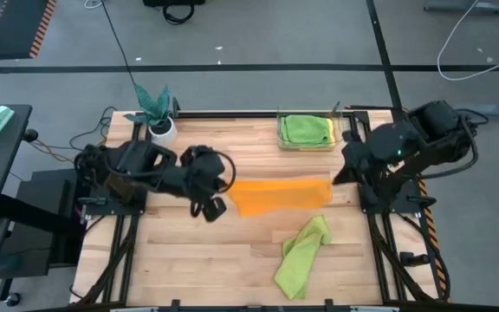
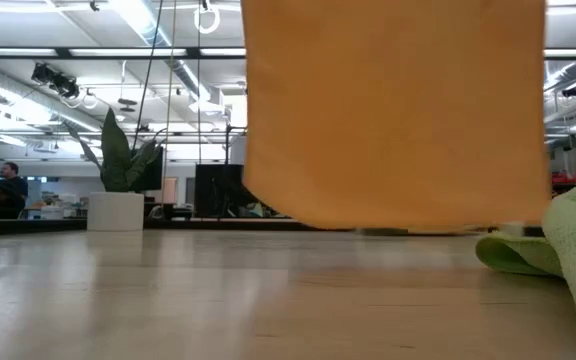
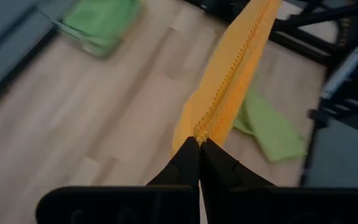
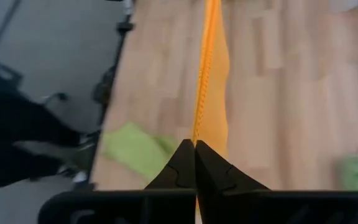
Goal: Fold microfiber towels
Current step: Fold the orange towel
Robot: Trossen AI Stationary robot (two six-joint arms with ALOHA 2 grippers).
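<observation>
From above, the orange towel (image 1: 280, 194) hangs stretched between the two grippers over the middle of the bench (image 1: 189, 260): the left gripper (image 1: 225, 198) pinches one end, the right gripper (image 1: 334, 181) the other. A crumpled lime green towel (image 1: 301, 254) lies on the wood on the near side of the span, and a folded green towel (image 1: 306, 129) sits in a clear tray (image 1: 281, 143) on the far side, near the right jaws. A teal plant (image 1: 154, 108) stands beyond the left arm.

At bench height the orange towel (image 2: 393, 110) hangs as a flat sheet, its lower edge clear of the wood (a lime green towel (image 2: 568, 250) rests beside it).

The left wrist view has its jaws clamped together on the orange towel's (image 3: 229, 87) edge.

The right wrist view likewise: jaws closed on the orange towel (image 4: 211, 99)
</observation>
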